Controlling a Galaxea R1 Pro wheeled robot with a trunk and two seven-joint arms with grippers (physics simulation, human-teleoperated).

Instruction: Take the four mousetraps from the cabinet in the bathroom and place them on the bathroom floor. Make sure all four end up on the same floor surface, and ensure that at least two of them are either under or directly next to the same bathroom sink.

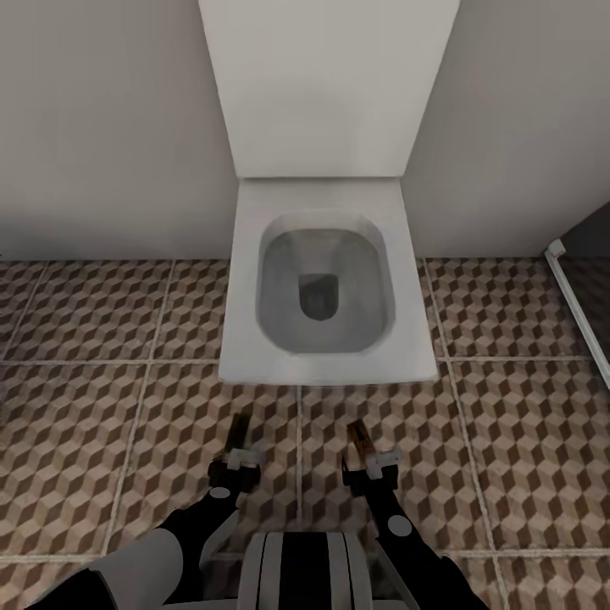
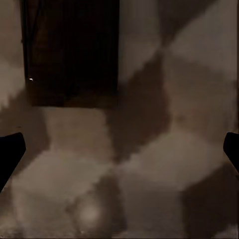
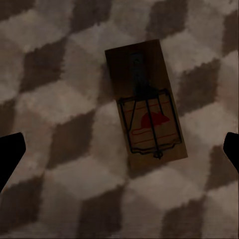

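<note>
Two mousetraps lie flat on the patterned bathroom floor [image 1: 85,440] in front of the toilet. One mousetrap [image 1: 238,430] lies just ahead of my left gripper [image 1: 235,464]; the left wrist view shows this mousetrap [image 2: 74,50] as a dark rectangle in shadow. The other mousetrap [image 1: 360,438] lies ahead of my right gripper [image 1: 373,464], and in the right wrist view this mousetrap [image 3: 146,107] shows its tan board, wire bar and red mark. Both the left gripper [image 2: 119,149] and the right gripper [image 3: 119,152] are open above bare tiles, holding nothing. The cabinet and the sink are out of view.
A white toilet [image 1: 254,356] with its lid raised stands against the pale wall straight ahead. A white rail [image 1: 580,313] edging a dark area runs along the floor at the right. Open tiles lie on both sides of the toilet.
</note>
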